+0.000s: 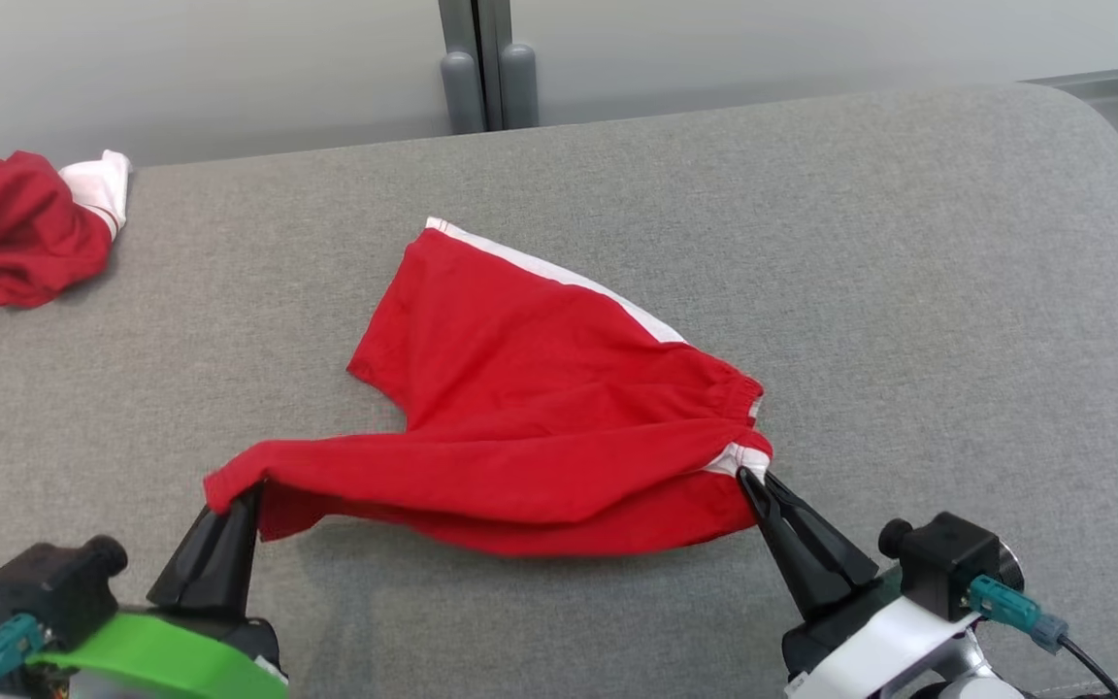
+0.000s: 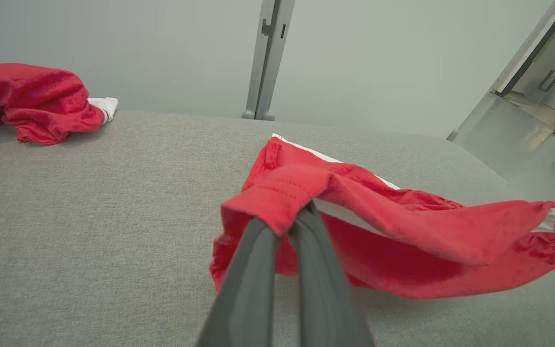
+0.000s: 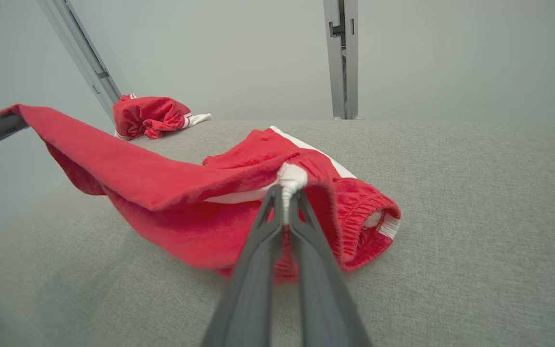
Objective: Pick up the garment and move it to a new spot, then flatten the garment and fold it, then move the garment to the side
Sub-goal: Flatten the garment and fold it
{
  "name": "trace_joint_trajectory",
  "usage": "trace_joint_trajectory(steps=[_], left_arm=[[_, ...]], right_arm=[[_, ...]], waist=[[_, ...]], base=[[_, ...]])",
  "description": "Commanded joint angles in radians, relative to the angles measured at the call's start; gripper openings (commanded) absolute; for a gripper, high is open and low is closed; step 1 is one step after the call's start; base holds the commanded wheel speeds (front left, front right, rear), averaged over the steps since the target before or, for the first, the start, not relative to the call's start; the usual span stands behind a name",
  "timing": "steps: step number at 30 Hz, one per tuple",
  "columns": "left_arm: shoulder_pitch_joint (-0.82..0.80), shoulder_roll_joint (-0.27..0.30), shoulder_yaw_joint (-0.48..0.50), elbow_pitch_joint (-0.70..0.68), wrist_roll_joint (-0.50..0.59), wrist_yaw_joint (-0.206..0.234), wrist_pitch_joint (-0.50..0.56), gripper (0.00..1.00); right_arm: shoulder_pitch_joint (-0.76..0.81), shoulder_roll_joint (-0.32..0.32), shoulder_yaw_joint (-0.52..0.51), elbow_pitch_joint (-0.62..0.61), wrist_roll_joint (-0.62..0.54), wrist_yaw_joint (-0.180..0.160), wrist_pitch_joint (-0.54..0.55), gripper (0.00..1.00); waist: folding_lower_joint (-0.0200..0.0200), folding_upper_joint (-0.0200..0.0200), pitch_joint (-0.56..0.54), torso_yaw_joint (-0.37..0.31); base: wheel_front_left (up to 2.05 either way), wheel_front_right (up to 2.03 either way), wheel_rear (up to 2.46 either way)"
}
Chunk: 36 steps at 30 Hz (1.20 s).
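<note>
Left gripper [image 1: 246, 497] clamped on a leg hem, right gripper [image 1: 748, 481] pinching the waistband corner, and the red shorts [image 1: 540, 408] stretch left-to-right between them, near edge lifted, far half lying on the grey worktop [image 1: 908, 291], so any fold likely carries straight away from both arms.

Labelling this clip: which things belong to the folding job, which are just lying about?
Job: red shorts; left tool, pinching a leg hem; right tool, pinching the waistband end.
Lying about: crumpled red garment at far left; grey post behind.
</note>
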Motion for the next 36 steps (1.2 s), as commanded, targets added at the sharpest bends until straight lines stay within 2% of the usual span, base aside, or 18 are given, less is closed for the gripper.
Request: trace_joint_trajectory(steps=[1,8,15,25,34,35,36], left_arm=[[-0.050,-0.004,-0.005,0.028,-0.014,-0.016,0.018,0.00],[-0.292,-0.019,-0.057,0.244,-0.014,-0.109,0.109,0.00],[-0.582,-0.103,-0.100,0.501,-0.018,-0.174,0.182,0.00],[-0.838,-0.169,-0.113,0.842,0.007,-0.202,0.169,0.00],[-0.961,-0.207,-0.124,1.042,0.025,-0.204,0.141,0.00],[-0.968,-0.211,-0.126,1.053,0.029,-0.203,0.134,0.00],[-0.976,-0.215,-0.127,1.065,0.032,-0.204,0.121,0.34]], right_arm=[[-0.027,0.007,0.000,0.021,0.015,-0.001,0.000,0.00],[-0.125,0.032,-0.012,0.152,0.043,-0.001,-0.014,0.00],[-0.269,0.065,-0.013,0.283,0.059,-0.001,-0.045,0.00],[-0.435,0.082,0.012,0.453,0.087,-0.001,-0.132,0.00],[-0.510,0.080,0.050,0.549,0.131,-0.001,-0.184,0.00],[-0.512,0.081,0.053,0.555,0.133,-0.001,-0.187,0.04],[-0.513,0.081,0.056,0.561,0.136,-0.001,-0.190,0.31]], waist=[[0.0001,0.0000,0.026,-0.022],[0.0001,0.0000,0.093,-0.060],[0.0001,0.0000,0.191,-0.120],[0.0001,0.0000,0.285,-0.193],[0.0001,0.0000,0.308,-0.210],[0.0001,0.0000,0.306,-0.209],[0.0001,0.0000,0.303,-0.207]], base=[[0.00,0.00,0.00],[0.00,0.00,0.00],[0.00,0.00,0.00],[0.00,0.00,0.00],[0.00,0.00,0.00],[0.00,0.00,0.00],[0.00,0.00,0.00]])
